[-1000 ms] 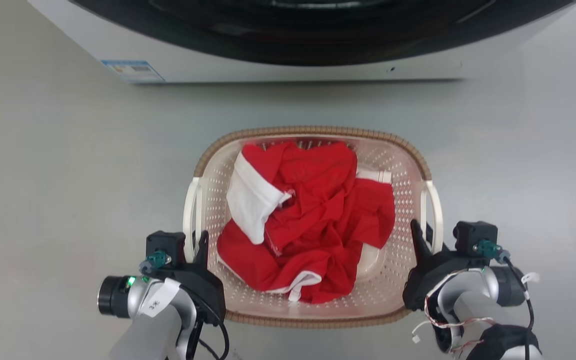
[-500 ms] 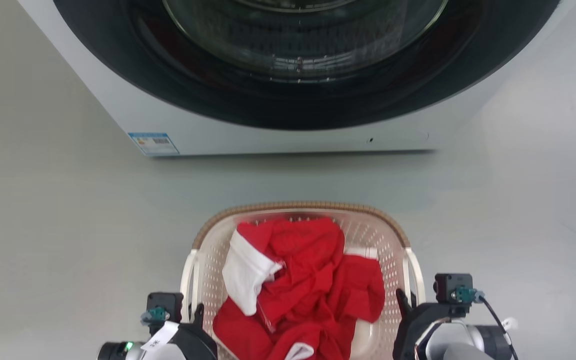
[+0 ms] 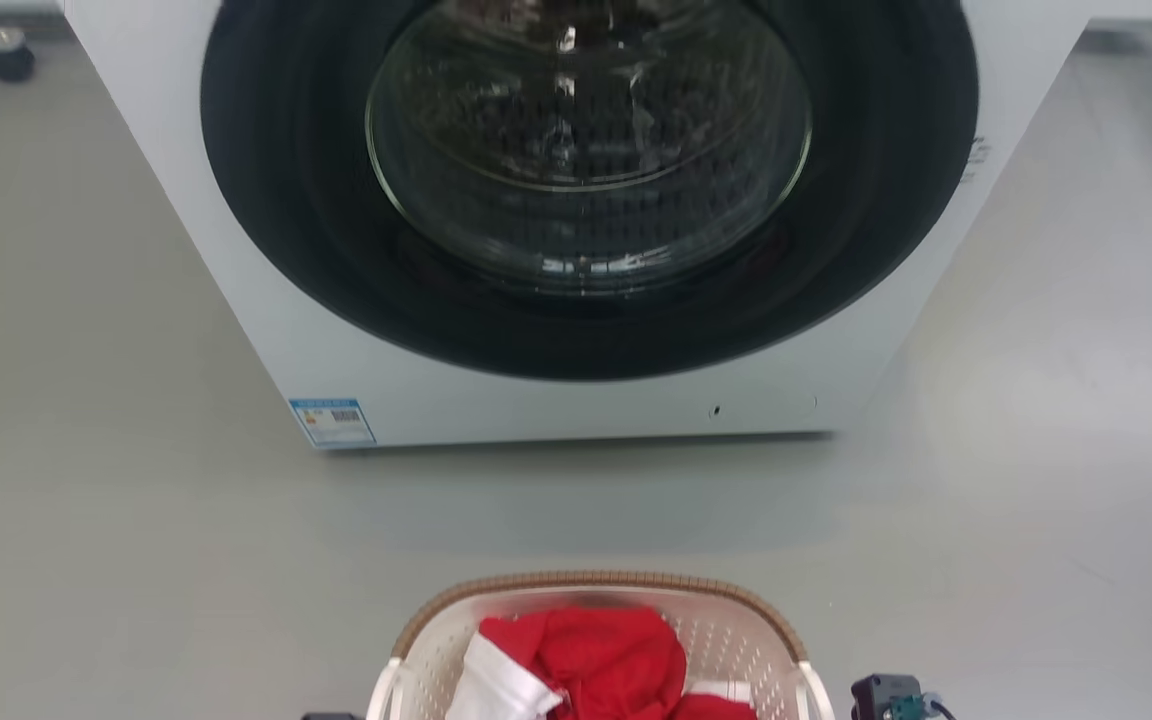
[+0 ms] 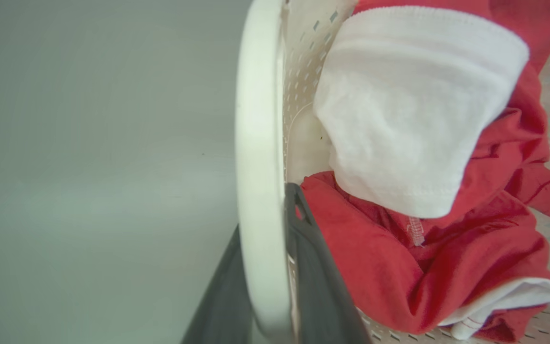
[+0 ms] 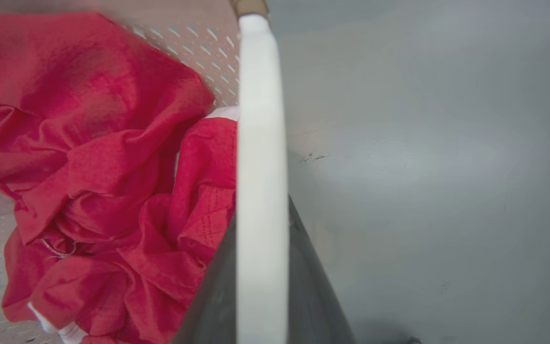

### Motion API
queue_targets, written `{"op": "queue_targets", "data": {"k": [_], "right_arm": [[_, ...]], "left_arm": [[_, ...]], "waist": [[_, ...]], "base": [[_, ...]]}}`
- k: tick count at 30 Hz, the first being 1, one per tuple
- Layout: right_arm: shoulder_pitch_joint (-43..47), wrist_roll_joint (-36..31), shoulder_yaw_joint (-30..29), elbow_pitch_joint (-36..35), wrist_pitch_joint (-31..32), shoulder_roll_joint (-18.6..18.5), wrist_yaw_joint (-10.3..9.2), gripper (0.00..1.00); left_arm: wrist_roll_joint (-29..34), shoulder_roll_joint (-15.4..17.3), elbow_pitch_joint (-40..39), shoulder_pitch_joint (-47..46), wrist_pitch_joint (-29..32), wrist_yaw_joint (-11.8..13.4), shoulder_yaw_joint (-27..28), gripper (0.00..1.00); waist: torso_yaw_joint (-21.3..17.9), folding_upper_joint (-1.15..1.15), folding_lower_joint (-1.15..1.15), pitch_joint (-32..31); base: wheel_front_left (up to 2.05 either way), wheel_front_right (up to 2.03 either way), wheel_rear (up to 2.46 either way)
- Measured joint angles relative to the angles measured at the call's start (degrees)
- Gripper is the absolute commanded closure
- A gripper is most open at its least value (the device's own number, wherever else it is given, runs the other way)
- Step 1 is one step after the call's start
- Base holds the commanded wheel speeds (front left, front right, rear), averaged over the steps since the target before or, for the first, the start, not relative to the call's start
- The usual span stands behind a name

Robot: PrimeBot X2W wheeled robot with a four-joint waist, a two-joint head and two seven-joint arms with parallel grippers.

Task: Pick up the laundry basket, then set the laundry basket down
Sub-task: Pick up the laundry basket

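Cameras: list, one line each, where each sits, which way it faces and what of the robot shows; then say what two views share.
Head view: on the head, facing forward and down at the washing machine and laundry basket; the right wrist's dark block shows.
Left wrist view: on the left wrist, along the left gripper straddling the left handle.
Right wrist view: likewise, right gripper, right handle.
Shared: both wrist views show the red garment.

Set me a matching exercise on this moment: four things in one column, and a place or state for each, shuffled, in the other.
1 washing machine
2 laundry basket
3 red garment
4 left gripper

A lies inside the laundry basket
B fingers either side of a white handle
C stands beyond the laundry basket, round glass door
D brown woven-look rim

Pairs: 1-C, 2-D, 3-A, 4-B
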Motion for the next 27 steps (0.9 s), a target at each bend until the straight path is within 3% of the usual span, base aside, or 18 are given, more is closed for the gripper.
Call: {"op": "queue_targets", "data": {"k": [14,27], "right_arm": [[5.2,5.4,3.9,-0.2,4.0,0.0,-1.33,1.00],[5.3,8.4,6.4,-0.3,5.0,-0.2,-1.85,1.00]], "left_arm": [[-2.5,0.3,-0.4,6.3,3.2,0.1,-2.1,1.00],[-3.5,0.4,-0.8,6.6,4.5,1.0,-3.2,1.00]], "waist": [[-0.5,0.00,0.00,-10.2],[-0.4,0.01,0.02,-11.5]], "base": [[0.00,0.00,0.00],[0.00,0.00,0.00]]}}
